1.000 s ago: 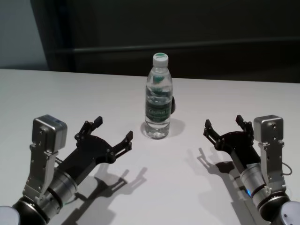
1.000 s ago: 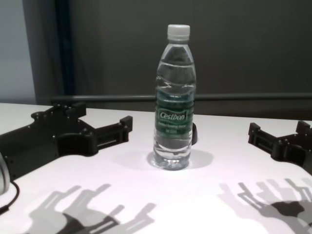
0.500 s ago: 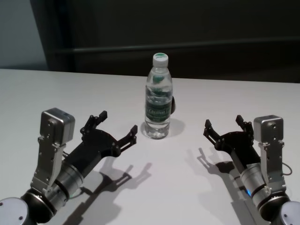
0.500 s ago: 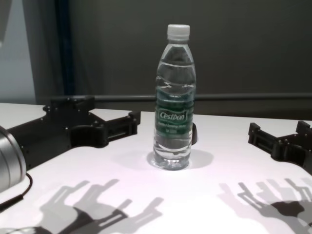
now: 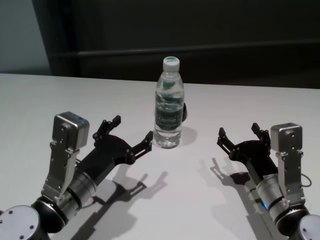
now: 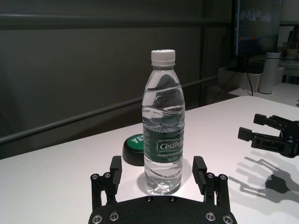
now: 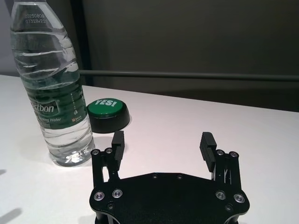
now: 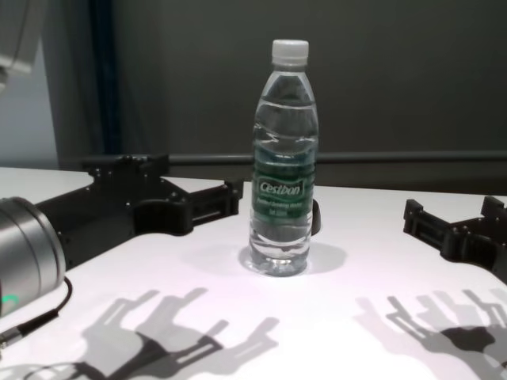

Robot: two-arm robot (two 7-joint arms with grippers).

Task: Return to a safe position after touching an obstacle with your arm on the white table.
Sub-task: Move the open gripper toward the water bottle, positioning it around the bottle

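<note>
The clear water bottle (image 5: 169,107) with a white cap and dark green "Cestbon" label stands upright mid-table on the white table (image 5: 60,95). My left gripper (image 5: 132,128) is open and empty, low over the table just left of the bottle. Its nearer fingertip is close to the bottle's base, with a small gap showing. In the left wrist view the bottle (image 6: 163,130) stands straight ahead between the open fingers (image 6: 116,164). My right gripper (image 5: 238,130) is open and empty, to the right of the bottle and well apart from it. The bottle also shows in the right wrist view (image 7: 51,88).
A black button with a green "YES!" top (image 7: 108,112) sits on the table just behind the bottle, also in the left wrist view (image 6: 135,148). The table's far edge runs before a dark wall with a rail. Bare table lies on either side of the arms.
My left arm has moved forward and rightward, bringing its open gripper closer to the bottle. The bottle and the right arm have not moved.
</note>
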